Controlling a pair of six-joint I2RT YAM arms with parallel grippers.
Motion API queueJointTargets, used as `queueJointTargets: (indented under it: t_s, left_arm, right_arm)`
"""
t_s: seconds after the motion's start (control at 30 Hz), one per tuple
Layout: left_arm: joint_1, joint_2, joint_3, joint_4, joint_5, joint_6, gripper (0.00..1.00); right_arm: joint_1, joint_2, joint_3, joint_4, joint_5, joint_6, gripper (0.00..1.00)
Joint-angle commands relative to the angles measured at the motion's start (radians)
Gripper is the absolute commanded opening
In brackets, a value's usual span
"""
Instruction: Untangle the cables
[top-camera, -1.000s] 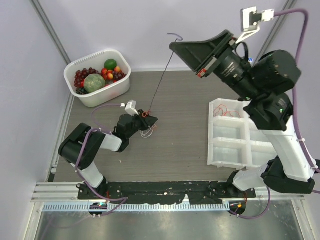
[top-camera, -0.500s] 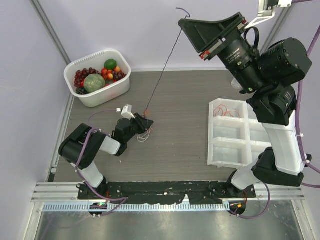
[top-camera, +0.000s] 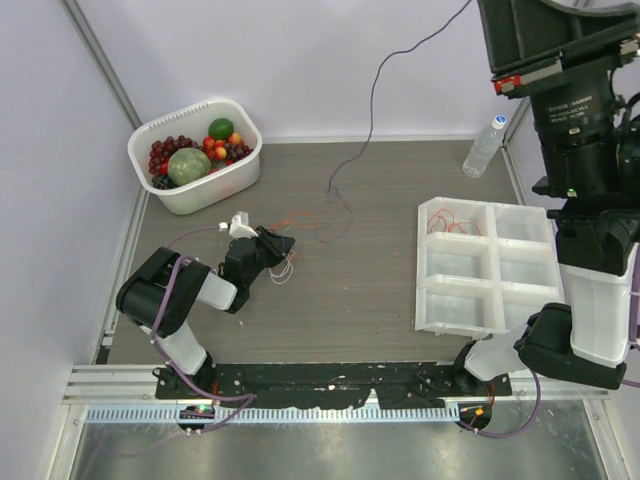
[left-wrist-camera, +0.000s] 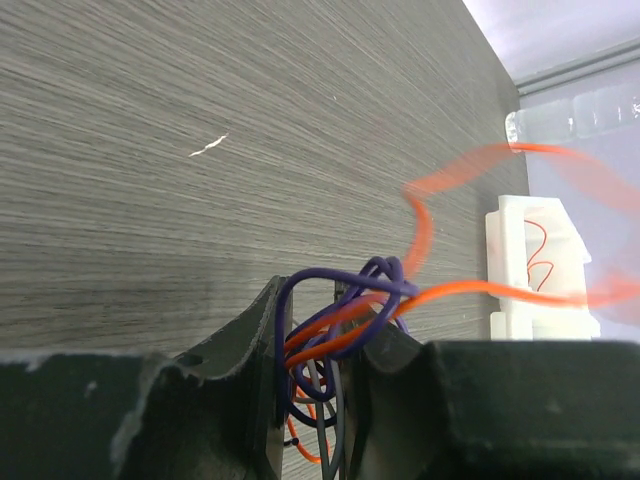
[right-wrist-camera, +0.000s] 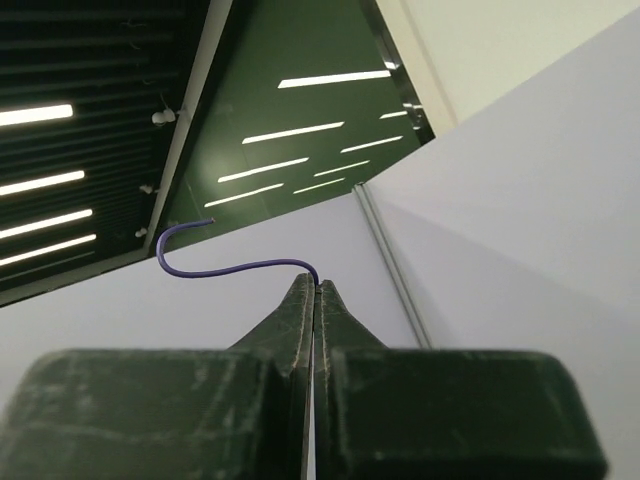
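Note:
My left gripper (top-camera: 278, 246) lies low on the table, shut on a small tangle of cables (top-camera: 286, 267). In the left wrist view, purple, orange and grey strands of the tangle (left-wrist-camera: 335, 325) are pinched between the jaws of the left gripper (left-wrist-camera: 320, 305), and a blurred orange strand (left-wrist-camera: 425, 215) swings out to the right. My right gripper (right-wrist-camera: 318, 290) is raised high and shut on the end of one thin purple cable (right-wrist-camera: 235, 268). In the top view this cable (top-camera: 372, 100) hangs from the top edge down to a loose end above the table.
A white tub (top-camera: 215, 190) of fruit stands at the back left. A white compartment tray (top-camera: 480, 265) lies at the right, with red wires (top-camera: 455, 222) in its back-left cell. A water bottle (top-camera: 485, 145) stands behind it. The raised right arm (top-camera: 585, 110) fills the upper right.
My right gripper rose up and to the right, and the purple cable came free of the tangle. My left gripper shifted slightly left with the tangle. An orange strand whips about.

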Motion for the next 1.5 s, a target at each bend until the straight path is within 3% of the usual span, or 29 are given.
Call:
queueJointTargets:
  t_s: [0.0,0.2,0.3,0.37,0.43,0.6,0.73,1.03,1.17,1.27,1.47]
  left_arm:
    - [0.008,0.008,-0.004,0.044,-0.027,-0.011,0.26]
    - [0.017,-0.091,-0.032,-0.017,-0.046,-0.015,0.27]
    - [0.040,-0.216,-0.003,-0.260,-0.033,0.001,0.28]
    - [0.054,-0.286,0.086,-0.576,-0.012,0.041,0.36]
    - [0.054,-0.331,0.137,-0.744,-0.006,0.084,0.46]
    - [0.055,-0.430,0.117,-0.830,0.060,0.153,0.73]
    - [0.055,-0.510,0.102,-0.904,0.057,0.173,0.80]
    - [0.054,-0.739,-0.064,-0.801,0.197,0.175,0.79]
    - [0.049,-0.806,-0.188,-0.615,0.307,0.138,0.85]
    - [0.026,-0.813,-0.276,-0.495,0.306,0.114,0.86]
    - [0.022,-0.830,-0.329,-0.432,0.290,0.117,0.86]
  right_arm:
    - [0.003,-0.046,-0.089,0.058,0.069,-0.091,0.01]
    - [0.003,-0.184,-0.534,0.070,0.150,-0.122,0.01]
    - [0.002,-0.265,-0.727,0.084,0.165,-0.124,0.01]
    - [0.003,-0.311,-0.850,0.079,0.173,-0.128,0.01]
    - [0.003,-0.362,-0.969,0.079,0.208,-0.124,0.01]
    - [0.003,-0.472,-1.221,0.074,0.277,-0.095,0.01]
    - [0.002,-0.511,-1.342,0.021,0.293,-0.062,0.00]
    - [0.003,-0.540,-1.627,-0.139,0.308,0.085,0.01]
    - [0.002,-0.496,-1.675,-0.289,0.419,0.207,0.01]
    - [0.002,-0.430,-1.680,-0.395,0.434,0.319,0.01]
    - [0.002,-0.264,-1.711,-0.338,0.363,0.349,0.07]
